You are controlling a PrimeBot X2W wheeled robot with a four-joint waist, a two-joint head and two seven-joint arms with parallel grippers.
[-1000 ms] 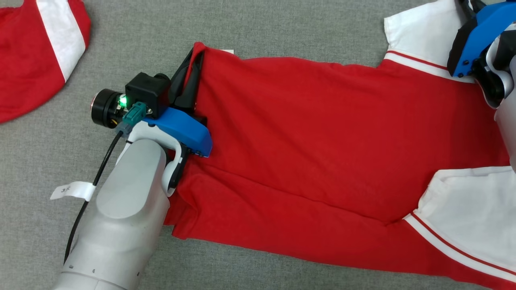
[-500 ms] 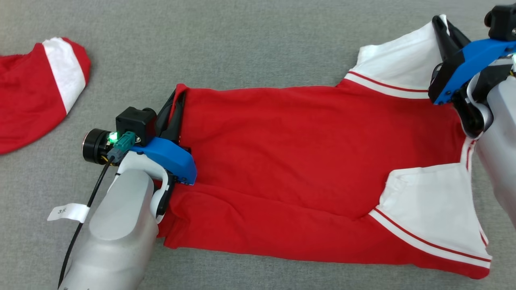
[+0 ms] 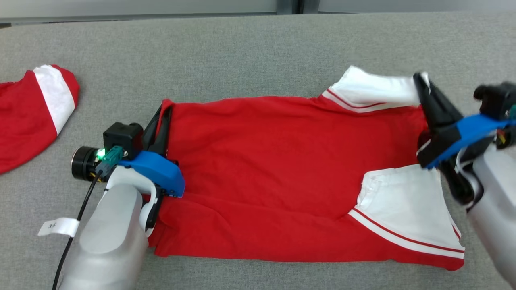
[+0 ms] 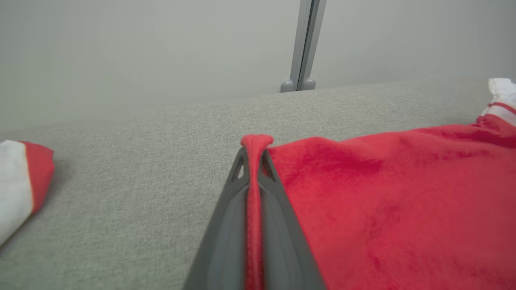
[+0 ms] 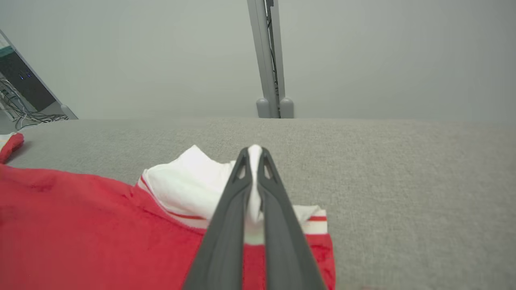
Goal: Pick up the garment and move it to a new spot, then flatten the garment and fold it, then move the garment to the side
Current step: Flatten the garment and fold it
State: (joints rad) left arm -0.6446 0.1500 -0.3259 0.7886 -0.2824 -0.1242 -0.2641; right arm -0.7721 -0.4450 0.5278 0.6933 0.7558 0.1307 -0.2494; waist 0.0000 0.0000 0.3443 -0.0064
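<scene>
A red garment (image 3: 282, 161) with white sleeves lies spread across the grey table (image 3: 242, 52). My left gripper (image 3: 164, 108) is shut on the garment's far left red corner, and the pinched fabric pokes out past the fingertips in the left wrist view (image 4: 256, 145). My right gripper (image 3: 420, 78) is shut on the far white sleeve (image 3: 375, 88), holding its end slightly raised; white cloth shows between the fingers in the right wrist view (image 5: 254, 155). The near white sleeve (image 3: 403, 209) lies flat on the red body.
A second red and white garment (image 3: 28, 108) lies at the table's left. The table's far edge (image 3: 161, 17) runs along the top, with a grey post (image 5: 268, 56) behind it. A white tag (image 3: 56, 226) hangs on my left arm's cable.
The head camera has tilted, so the whole picture shifted down and the far table edge came into view. Both grippers kept their hold; the right one came further in, drawing the far sleeve leftward.
</scene>
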